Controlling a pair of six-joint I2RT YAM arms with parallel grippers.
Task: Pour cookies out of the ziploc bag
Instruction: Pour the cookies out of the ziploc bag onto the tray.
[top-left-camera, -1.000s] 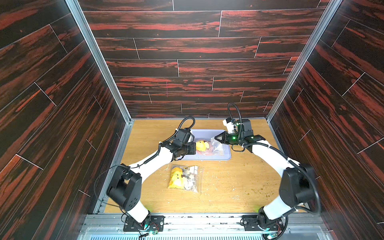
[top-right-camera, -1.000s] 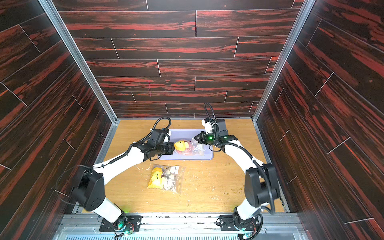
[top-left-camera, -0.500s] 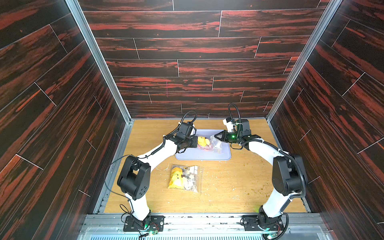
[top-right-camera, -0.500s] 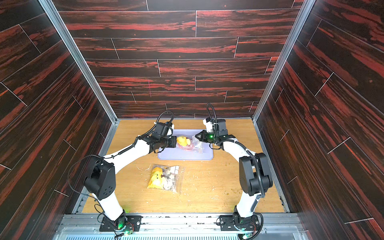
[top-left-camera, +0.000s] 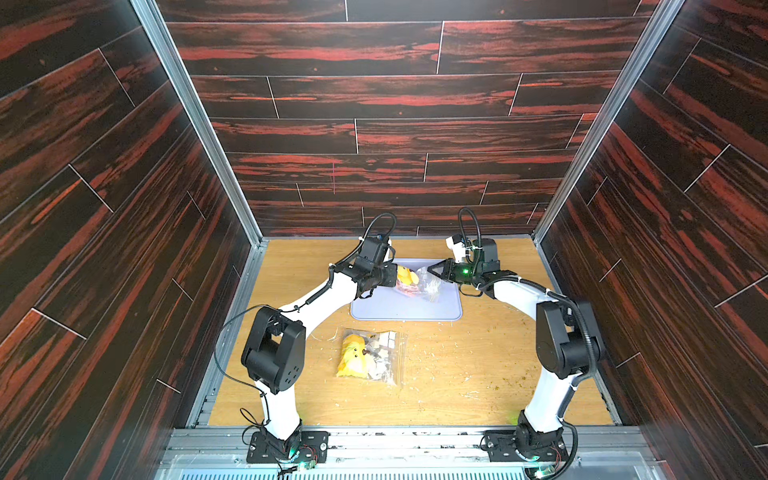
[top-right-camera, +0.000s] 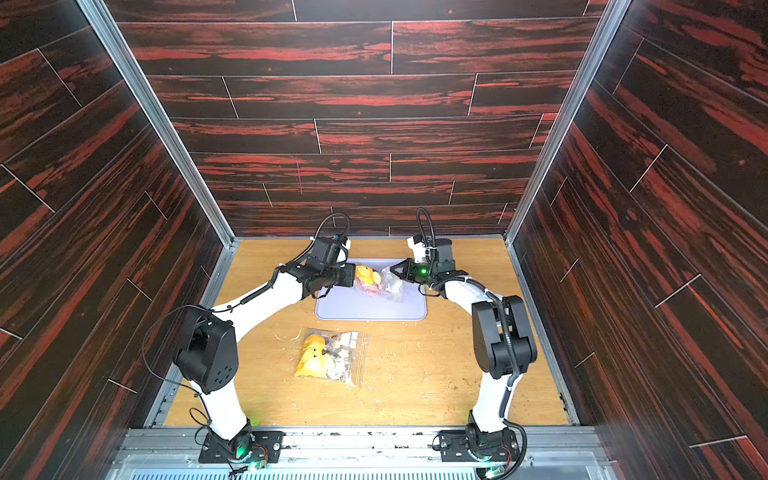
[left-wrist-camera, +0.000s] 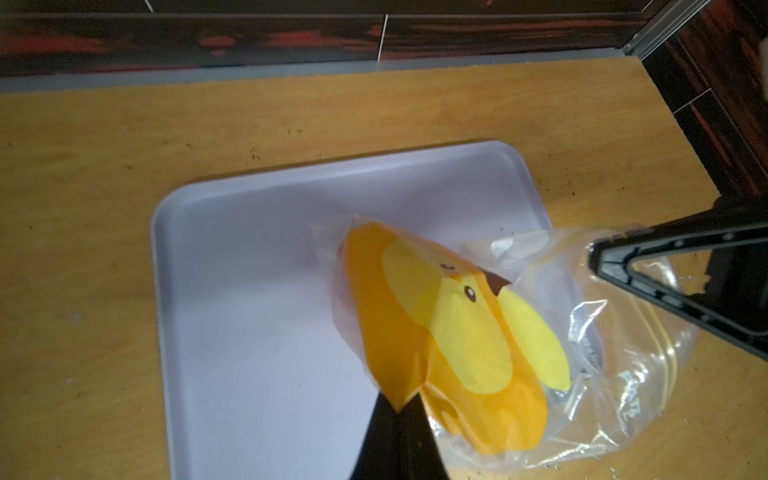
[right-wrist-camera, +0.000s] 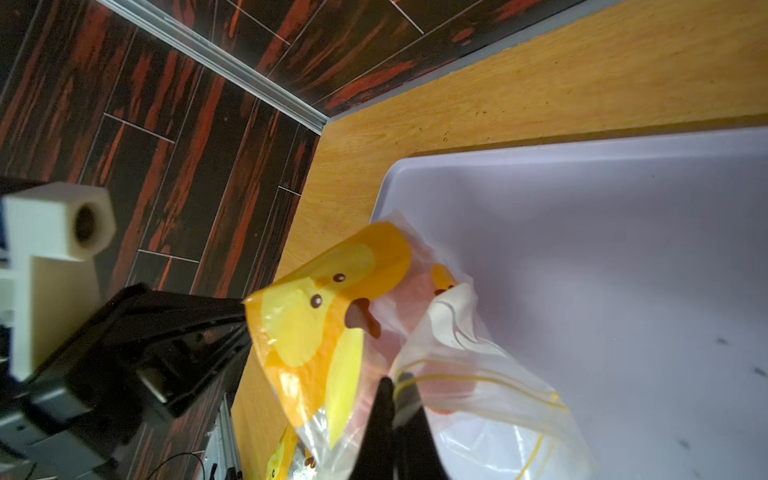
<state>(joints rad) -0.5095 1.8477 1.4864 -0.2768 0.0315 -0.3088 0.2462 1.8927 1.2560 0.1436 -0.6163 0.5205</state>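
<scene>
1. Two hands hold the ziploc bag above the tray. The left hand pinches its end by the yellow pouch, and the right hand pinches the zip edge.
2. The cookies remain inside, so I judge pouring unfinished.
3. The tray is bare. A second bag lies nearer me on the desk, and the back wall is close.

Two clear ziploc bags are in sight, the raised bag and the flat bag, along with one lavender tray and one wooden table. Two grippers are present, the left gripper and the right gripper. One large yellow duck-printed packet shows in each bag, the raised packet and the flat packet, two in all, while the cookies, pale and pink bits inside both bags, are too jumbled to count.
</scene>
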